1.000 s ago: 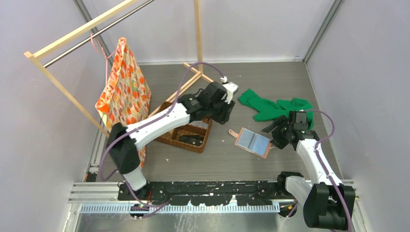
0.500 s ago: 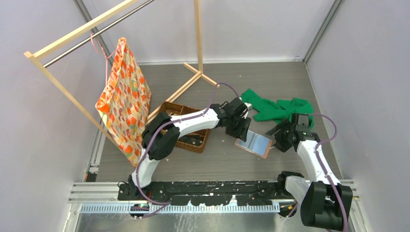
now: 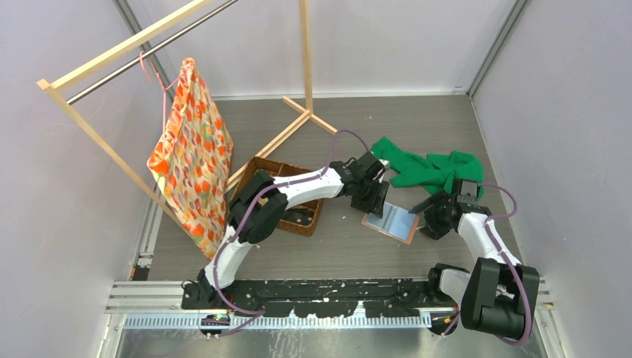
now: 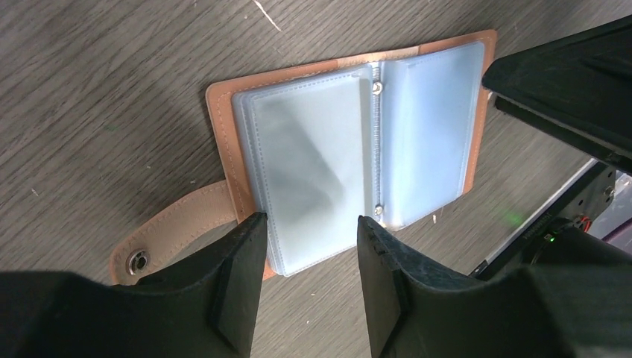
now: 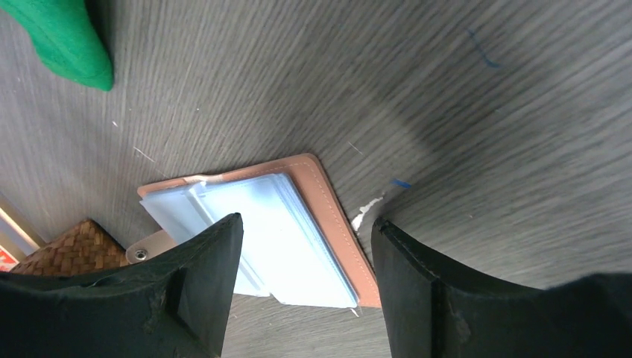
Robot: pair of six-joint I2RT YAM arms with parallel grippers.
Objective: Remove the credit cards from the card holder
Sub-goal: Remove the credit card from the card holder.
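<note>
Card holder (image 3: pixel 390 221) lies open and flat on the table (image 3: pixel 350 246). There is bare surface at its 6 o'clock, a green cloth (image 3: pixel 428 168) at 1 o'clock and a basket (image 3: pixel 287 195) at 9 o'clock. Left gripper (image 3: pixel 375 205) stands over its 10 o'clock edge and right gripper (image 3: pixel 431 216) over its 3 o'clock edge. Both jaws are parted and hold nothing. Only the wrist views show the strap tab (image 4: pixel 171 239) and the stacked clear sleeves (image 5: pixel 276 239).
</note>
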